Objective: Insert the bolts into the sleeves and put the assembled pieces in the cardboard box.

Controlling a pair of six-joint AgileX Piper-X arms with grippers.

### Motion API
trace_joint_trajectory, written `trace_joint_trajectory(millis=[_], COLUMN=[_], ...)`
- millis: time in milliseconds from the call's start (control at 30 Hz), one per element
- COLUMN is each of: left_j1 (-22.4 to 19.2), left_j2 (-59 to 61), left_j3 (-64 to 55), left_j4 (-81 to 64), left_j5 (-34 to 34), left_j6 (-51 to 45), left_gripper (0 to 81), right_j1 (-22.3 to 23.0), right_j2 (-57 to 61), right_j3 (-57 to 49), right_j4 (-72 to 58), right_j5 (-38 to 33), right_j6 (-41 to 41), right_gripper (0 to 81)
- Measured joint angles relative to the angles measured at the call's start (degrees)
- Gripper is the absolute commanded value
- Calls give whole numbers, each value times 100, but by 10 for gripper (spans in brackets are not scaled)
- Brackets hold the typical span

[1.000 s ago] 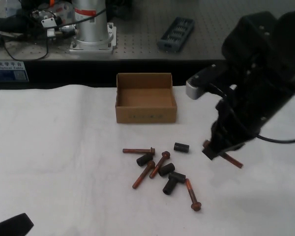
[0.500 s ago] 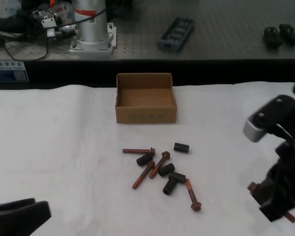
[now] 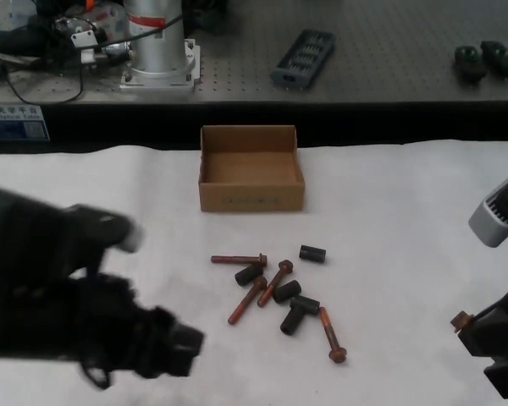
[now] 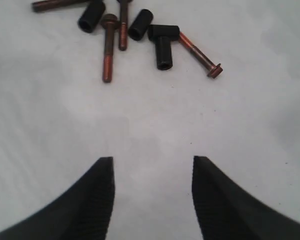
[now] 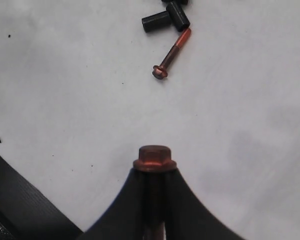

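A white cloth (image 3: pixel 389 194) is covering the bench in front of both arms. The left arm (image 3: pixel 59 296) is hanging low over the near left part of the cloth. Its gripper (image 4: pixel 152 165) is standing open, the two dark fingers (image 4: pixel 97 200) spread apart with bare cloth showing in the gap, and it is pointing toward the loose parts, well short of them. The right arm (image 3: pixel 499 355) is sitting at the near right edge, well apart from the parts.

The cardboard box (image 3: pixel 251 199) is resting open-topped toward the far side of the cloth, at its middle. Nearer than the box, the pile (image 3: pixel 279 292) is lying scattered: four copper-coloured bolts (image 3: pixel 238 259) and five black sleeves (image 3: pixel 312 253). One sleeve is lying apart on the pile's far right, and two sleeves (image 4: pixel 163 42) are touching in an L just beside the nearest bolt (image 4: pixel 200 54).

The right gripper (image 5: pixel 155 175) is clamping a fifth bolt (image 5: pixel 154 156) by its shank, the flanged head sticking out just past the fingertips, above the cloth
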Motion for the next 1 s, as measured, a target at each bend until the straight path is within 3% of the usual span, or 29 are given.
trace_joint_trajectory(millis=[200, 533, 1000], left_j1=[-703, -1310, -1487], left_j2=[1900, 3234, 3653], left_j3=[-1392, -2732, -2919], left_j4=[-7, 345, 810], left_j5=[-322, -521, -1320], left_j6=[579, 951, 1378], left_gripper=[363, 363, 363], right_j1=[0, 0, 0], right_j2=[0, 0, 0], right_j3=[0, 0, 0], right_j4=[0, 0, 0], right_j5=[-6, -6, -6], right_j6=[0, 0, 0], right_gripper=[29, 29, 29])
